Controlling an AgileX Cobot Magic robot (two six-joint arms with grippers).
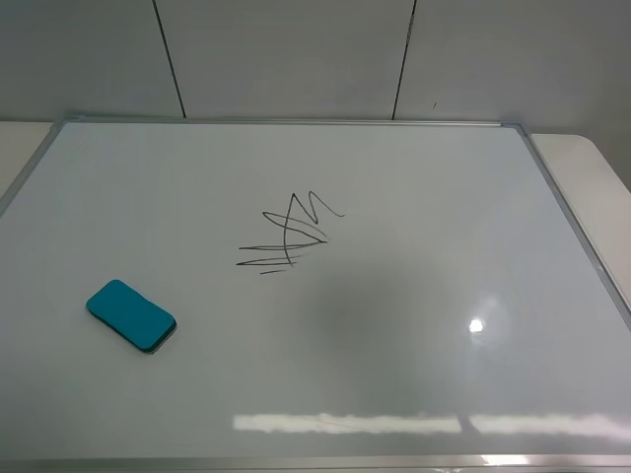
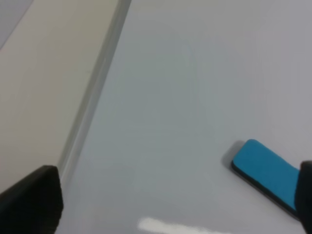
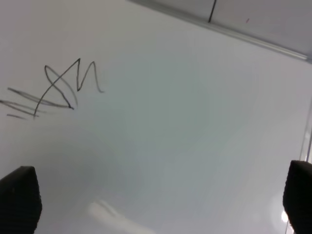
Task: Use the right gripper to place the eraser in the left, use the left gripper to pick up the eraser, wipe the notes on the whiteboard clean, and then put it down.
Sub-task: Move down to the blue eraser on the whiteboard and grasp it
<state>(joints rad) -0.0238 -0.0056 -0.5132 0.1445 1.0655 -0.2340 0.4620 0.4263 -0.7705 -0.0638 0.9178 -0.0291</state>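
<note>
The whiteboard [image 1: 434,187] fills the exterior view, and neither arm shows in it. The teal eraser [image 1: 130,315] lies flat on the board's left side, near the front. The black notes [image 1: 291,236] sit near the middle of the board, apart from the eraser. In the left wrist view, the left gripper [image 2: 168,204] hovers open above the board, with the eraser [image 2: 265,173] beside one fingertip [image 2: 307,195]. The right gripper [image 3: 158,200] is open over bare whiteboard [image 3: 195,126], with the notes [image 3: 53,90] ahead of it. Both grippers hold nothing.
A thin silver frame [image 1: 296,120] edges the board. A pale table surface shows beyond it at the right [image 1: 592,158] and beside the left edge [image 2: 44,73]. A grey panelled wall [image 1: 296,49] stands behind.
</note>
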